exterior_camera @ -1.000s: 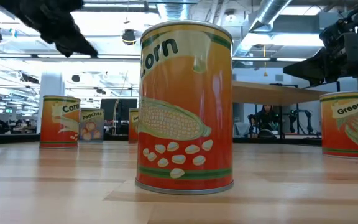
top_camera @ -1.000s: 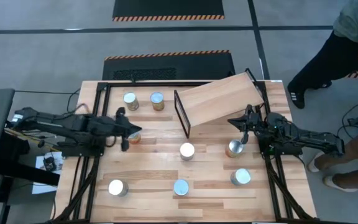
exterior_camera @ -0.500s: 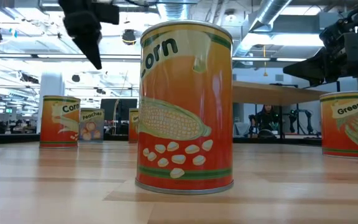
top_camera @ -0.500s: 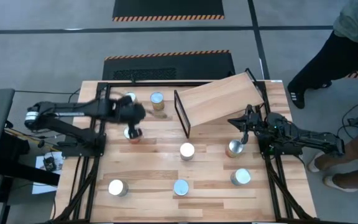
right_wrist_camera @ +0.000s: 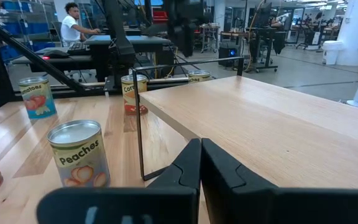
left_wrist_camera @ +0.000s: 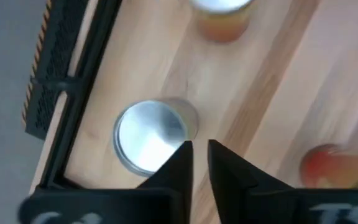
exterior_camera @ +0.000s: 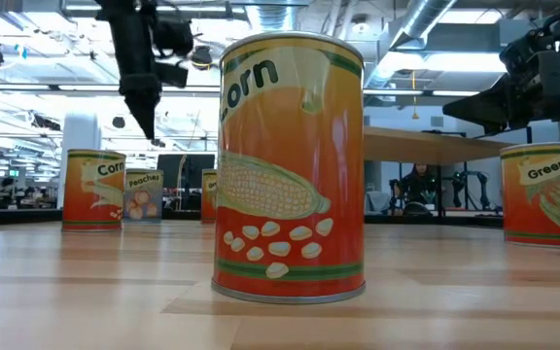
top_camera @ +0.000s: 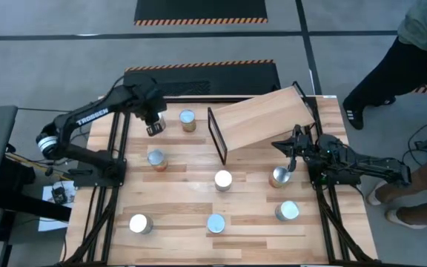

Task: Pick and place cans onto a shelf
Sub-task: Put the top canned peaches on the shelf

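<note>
Eight cans stand upright on the slatted table. My left gripper (top_camera: 154, 127) points down, slightly open and empty, just above the far-left can (top_camera: 155, 117); that can's silver top (left_wrist_camera: 150, 133) lies beside the fingertips (left_wrist_camera: 200, 155). In the low view the left gripper (exterior_camera: 149, 122) hangs above the peaches can (exterior_camera: 144, 194). The tilted light-wood shelf (top_camera: 264, 117) has its black end frame (top_camera: 216, 137) on the table. My right gripper (top_camera: 276, 144) is shut and empty at the shelf's near right corner, above a can (top_camera: 280, 176).
Other cans stand at far centre (top_camera: 187, 119), mid-left (top_camera: 156, 159), centre (top_camera: 223, 179), near right (top_camera: 287, 211), near centre (top_camera: 216, 223) and near left (top_camera: 140, 223). A person (top_camera: 414, 52) stands beyond the table's far right corner.
My left gripper has gone from beside the mid-left can toward the table's far edge and turned to point straight down over the far-left can. The mid-left can stands where it was.
</note>
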Tool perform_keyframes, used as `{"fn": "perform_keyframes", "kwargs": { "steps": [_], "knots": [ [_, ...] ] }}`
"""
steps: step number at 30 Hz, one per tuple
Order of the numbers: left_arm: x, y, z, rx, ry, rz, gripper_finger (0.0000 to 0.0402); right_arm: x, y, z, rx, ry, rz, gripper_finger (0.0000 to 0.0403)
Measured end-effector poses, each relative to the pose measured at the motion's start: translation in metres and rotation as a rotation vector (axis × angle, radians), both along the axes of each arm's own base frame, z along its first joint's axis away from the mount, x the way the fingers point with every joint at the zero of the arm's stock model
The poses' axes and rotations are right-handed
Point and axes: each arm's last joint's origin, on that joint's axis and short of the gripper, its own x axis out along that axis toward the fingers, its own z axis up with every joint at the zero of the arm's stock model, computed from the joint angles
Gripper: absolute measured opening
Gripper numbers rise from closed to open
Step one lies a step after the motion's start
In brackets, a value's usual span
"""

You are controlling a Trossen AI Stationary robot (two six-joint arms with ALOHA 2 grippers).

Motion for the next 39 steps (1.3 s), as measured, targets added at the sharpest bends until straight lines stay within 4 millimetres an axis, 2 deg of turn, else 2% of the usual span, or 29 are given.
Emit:
{"fn": "perform_keyframes", "kwargs": {
  "steps": [6,11,17,25,29,35,39],
  "knots": [
    [0.009,0.016,-0.023,-0.023,0.125,-0.041,0.0111,0.0,0.0,0.0,0.0,0.0,0.0,0.0033],
    [0.013,0.021,-0.034,-0.019,0.19,-0.06,0.014,0.0,0.0,0.0,0.0,0.0,0.0,0.0033],
    [0.018,0.025,-0.04,-0.009,0.172,-0.092,0.0146,0.0,0.0,0.0,0.0,0.0,0.0,0.0033],
    [0.013,0.028,-0.063,0.037,0.198,-0.089,0.0145,0.0,0.0,0.0,0.0,0.0,0.0,0.0033],
    [0.012,0.028,-0.064,0.045,0.208,-0.095,0.0114,0.0,0.0,0.0,0.0,-0.001,0.0,0.0033],
    [0.012,0.028,-0.065,0.045,0.21,-0.102,0.0015,0.0,0.0,0.0,0.0,0.0,0.0,0.0033],
    [0.012,0.028,-0.063,0.062,0.213,-0.101,0.0006,0.0,0.0,0.0,0.0,0.0,0.0,0.0033]
  ]
}}
